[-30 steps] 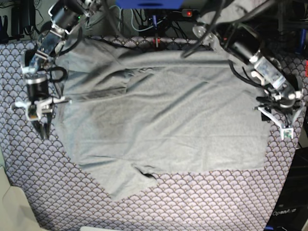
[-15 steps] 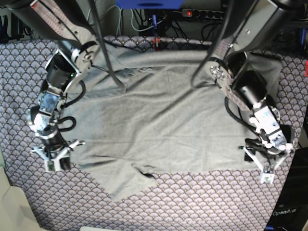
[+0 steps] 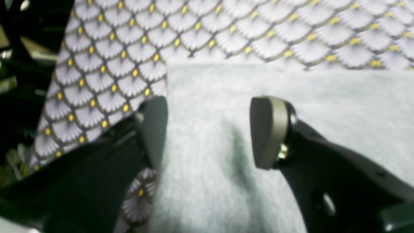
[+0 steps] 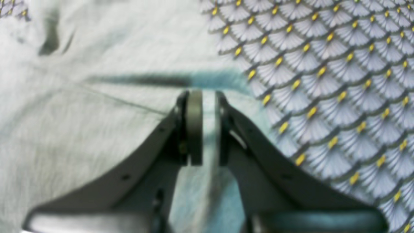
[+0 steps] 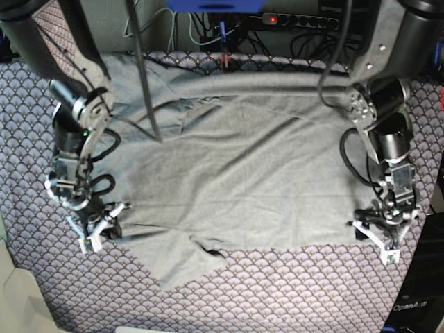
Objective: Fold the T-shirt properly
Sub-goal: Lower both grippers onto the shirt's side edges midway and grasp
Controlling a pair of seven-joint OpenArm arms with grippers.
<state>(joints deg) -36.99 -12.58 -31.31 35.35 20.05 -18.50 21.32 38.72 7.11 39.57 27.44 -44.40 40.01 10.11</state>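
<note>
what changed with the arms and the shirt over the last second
Both arms swung toward the near edge of the T-shirt. The right pincer came down to the near corner on its side and is nearly closed at the cloth. The left pincer dropped to the opposite near corner with its jaws wide open over the hem. The shirt stayed spread on the purple tablecloth, one sleeve sticking out toward the camera.

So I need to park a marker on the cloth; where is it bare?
Bare tablecloth runs along the near edge below the T-shirt hem, widest toward the near right. A strip also lies left of the right end effector. The middle is all shirt; both lower corners are crowded by end effectors.
</note>
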